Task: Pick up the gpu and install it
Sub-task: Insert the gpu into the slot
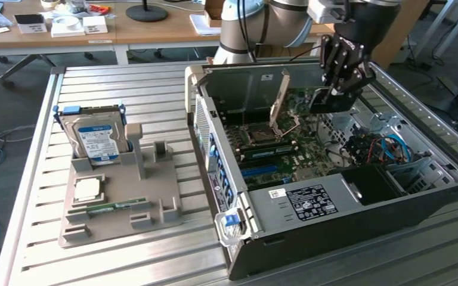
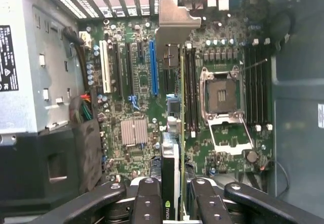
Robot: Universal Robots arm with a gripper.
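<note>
We see our gripper (image 1: pixel 339 90) clamped on the gpu (image 2: pixel 171 163), edge-on over the motherboard (image 2: pixel 126 102) inside the open case (image 1: pixel 404 205).

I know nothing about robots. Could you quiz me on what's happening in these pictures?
1. True or false: the gripper is holding a graphics card over the open computer case.
2. What stands in the grey holder on the table? A) hard drive B) keyboard C) fan
3. What colour is the circuit board inside the case?
Key: 1 true; 2 A; 3 green.
</note>
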